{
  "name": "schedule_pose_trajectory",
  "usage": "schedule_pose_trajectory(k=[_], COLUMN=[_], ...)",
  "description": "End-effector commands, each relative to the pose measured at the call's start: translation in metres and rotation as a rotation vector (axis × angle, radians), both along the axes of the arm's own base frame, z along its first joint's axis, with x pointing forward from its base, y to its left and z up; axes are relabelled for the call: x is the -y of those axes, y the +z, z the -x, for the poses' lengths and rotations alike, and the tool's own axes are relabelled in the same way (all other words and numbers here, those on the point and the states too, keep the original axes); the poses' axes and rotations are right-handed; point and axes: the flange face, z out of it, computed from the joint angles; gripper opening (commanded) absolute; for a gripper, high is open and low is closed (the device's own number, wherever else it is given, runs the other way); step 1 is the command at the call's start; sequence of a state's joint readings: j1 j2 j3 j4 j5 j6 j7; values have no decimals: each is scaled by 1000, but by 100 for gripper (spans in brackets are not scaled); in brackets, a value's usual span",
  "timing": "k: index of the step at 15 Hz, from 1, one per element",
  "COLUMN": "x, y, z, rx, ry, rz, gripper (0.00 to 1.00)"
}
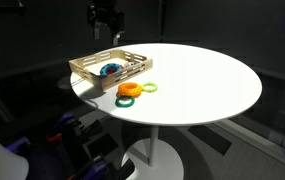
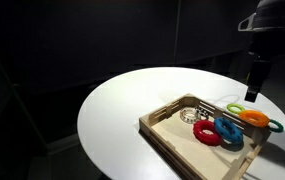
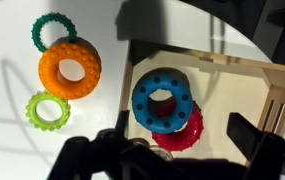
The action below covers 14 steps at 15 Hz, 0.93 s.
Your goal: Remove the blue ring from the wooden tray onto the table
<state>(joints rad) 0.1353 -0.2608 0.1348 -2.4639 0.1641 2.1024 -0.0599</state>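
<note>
Because the blue ring [image 3: 163, 98] lies flat inside the wooden tray [image 3: 257, 78], hole upward and partly overlapping a red ring [image 3: 182, 138] beneath it, the pick must lift it off that neighbour without dragging it along. It sits close to the tray wall that faces the loose rings. In an exterior view the blue ring [image 1: 110, 70] shows through the slatted side.

Being round, it has no long axis, so a pinch across its band from any heading should serve equally. In the wrist view the end effector [image 3: 167, 158] hangs over the tray with its two fingers spread wide apart and nothing between them. The ring lies just ahead of the line between them, toward the top of that view. In an exterior view the end effector [image 2: 252, 92] is raised well above the tray, so I judge a near-straight descent with a small forward shift is called for.

Outside the tray, on the white tabletop [image 3: 7, 150], lie an orange ring [image 3: 69, 66], a teal ring [image 3: 50, 30] and a lime ring [image 3: 47, 110]; a set-down should avoid them.
</note>
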Motion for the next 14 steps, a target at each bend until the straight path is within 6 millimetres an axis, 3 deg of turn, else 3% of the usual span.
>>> schedule_pose_trajectory(k=[1,2,9,14], x=[-17,-10,-13,-18], y=[-11,-10,-22,-44], z=[-13,-6,-9,-13], rx=[49,26,36,43], ry=[1,11,5,-3], rz=[12,-2,3,-1], gripper=[100,100,100,100])
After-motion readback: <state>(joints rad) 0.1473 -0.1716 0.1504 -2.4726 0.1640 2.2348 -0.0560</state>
